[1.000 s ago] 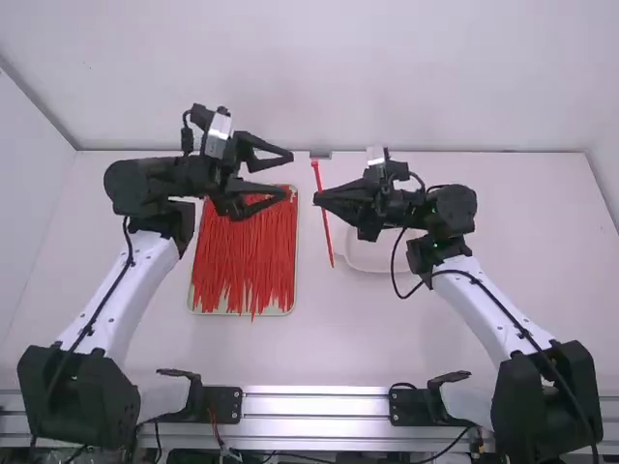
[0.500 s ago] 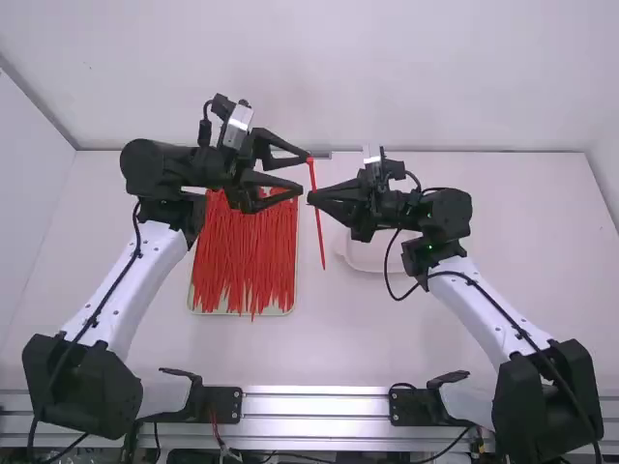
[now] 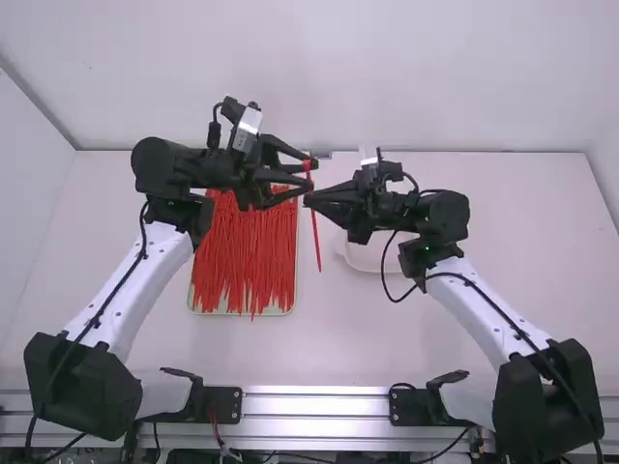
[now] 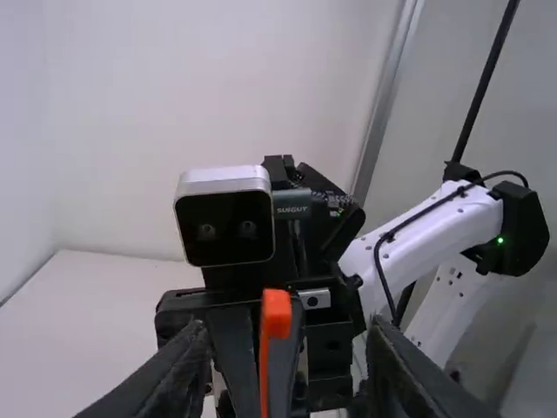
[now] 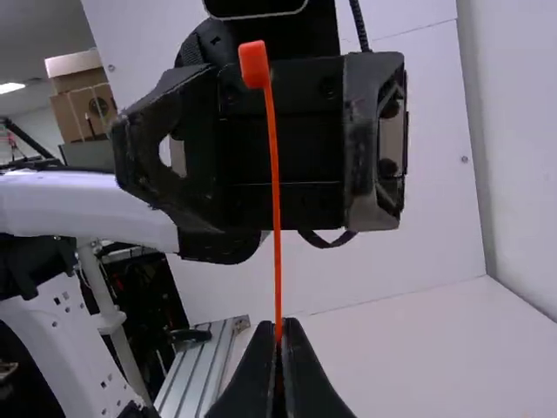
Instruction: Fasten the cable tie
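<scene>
A red cable tie hangs upright above the table, its square head on top and its tail pointing down. My right gripper is shut on the strap just below the head; in the right wrist view the strap rises from the closed fingertips. My left gripper is open, level with the tie's head. In the left wrist view the head stands between the spread fingers, touching neither. The two grippers face each other closely.
A tray heaped with dozens of red cable ties lies under the left arm. A white bowl sits beneath the right gripper. Bare table stretches to the right and toward the front.
The left gripper has swung right until its open fingers flank the tie's head. The right gripper has shifted slightly left and up, still holding the tie.
</scene>
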